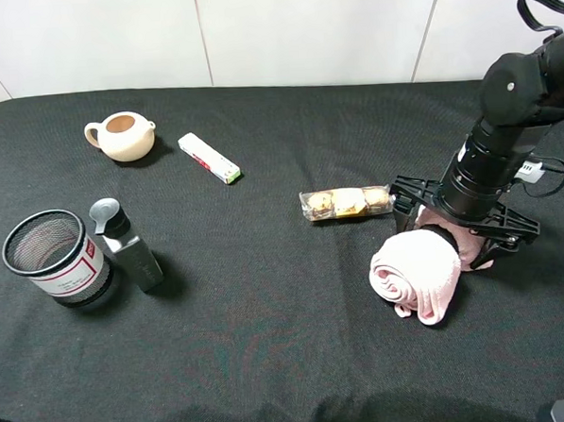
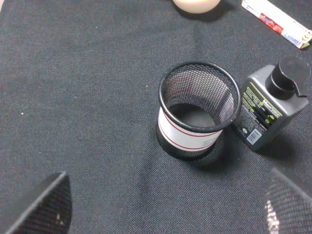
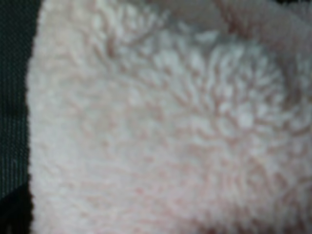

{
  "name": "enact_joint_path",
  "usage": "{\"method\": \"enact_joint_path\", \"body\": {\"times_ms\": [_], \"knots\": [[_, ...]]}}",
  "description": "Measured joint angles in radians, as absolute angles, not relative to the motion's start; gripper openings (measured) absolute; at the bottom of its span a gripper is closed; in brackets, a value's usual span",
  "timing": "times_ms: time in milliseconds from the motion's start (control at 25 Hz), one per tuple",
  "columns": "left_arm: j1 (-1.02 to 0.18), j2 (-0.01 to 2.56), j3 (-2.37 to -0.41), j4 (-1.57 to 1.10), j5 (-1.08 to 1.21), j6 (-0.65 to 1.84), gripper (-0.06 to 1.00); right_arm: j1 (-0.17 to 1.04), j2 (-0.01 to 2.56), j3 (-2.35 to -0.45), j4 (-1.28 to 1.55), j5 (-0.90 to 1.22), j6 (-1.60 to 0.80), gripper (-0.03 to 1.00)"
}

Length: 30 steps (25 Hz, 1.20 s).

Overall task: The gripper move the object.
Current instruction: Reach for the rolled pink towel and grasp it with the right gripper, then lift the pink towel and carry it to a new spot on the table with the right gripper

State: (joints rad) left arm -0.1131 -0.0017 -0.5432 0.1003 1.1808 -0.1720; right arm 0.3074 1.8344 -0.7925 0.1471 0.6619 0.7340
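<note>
A fluffy pale-pink towel (image 1: pixel 418 275), rolled into soft bulging lobes, lies on the right of the desk (image 1: pixel 271 353), which is covered in coarse black cloth. A clear cookie packet (image 1: pixel 346 203) lies just beside it. A cream teapot (image 1: pixel 122 136), slim white box (image 1: pixel 209 158), black wire-mesh cup (image 1: pixel 53 256) and grey flip-cap bottle (image 1: pixel 128 245) sit on the left, the last two close together. The right hand (image 1: pixel 450 230) is low over the towel's rear lobe, jaws spread wide either side; whether they touch it I cannot tell. The left hand (image 2: pixel 165 209) hovers well short of the mesh cup, wide open and empty
</note>
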Motion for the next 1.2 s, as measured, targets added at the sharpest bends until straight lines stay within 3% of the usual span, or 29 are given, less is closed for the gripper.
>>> {"method": "enact_joint_path", "body": {"times_ms": [120,280,600,1200], "knots": [[-0.113,-0.002,-0.543,0.1,1.181,-0.172,0.83,0.307,1.834,-0.793,0.147,0.662,0.734,0.68],[-0.113,-0.002,-0.543,0.1,1.181,-0.172,0.83,0.307,1.834,-0.791,0.148,0.662,0.734,0.55],[-0.113,-0.002,-0.543,0.1,1.181,-0.172,0.83,0.307,1.834,-0.791,0.154,0.667,0.726,0.4],[-0.113,-0.002,-0.543,0.1,1.181,-0.172,0.83,0.307,1.834,-0.791,0.144,0.672,0.726,0.4]]}}
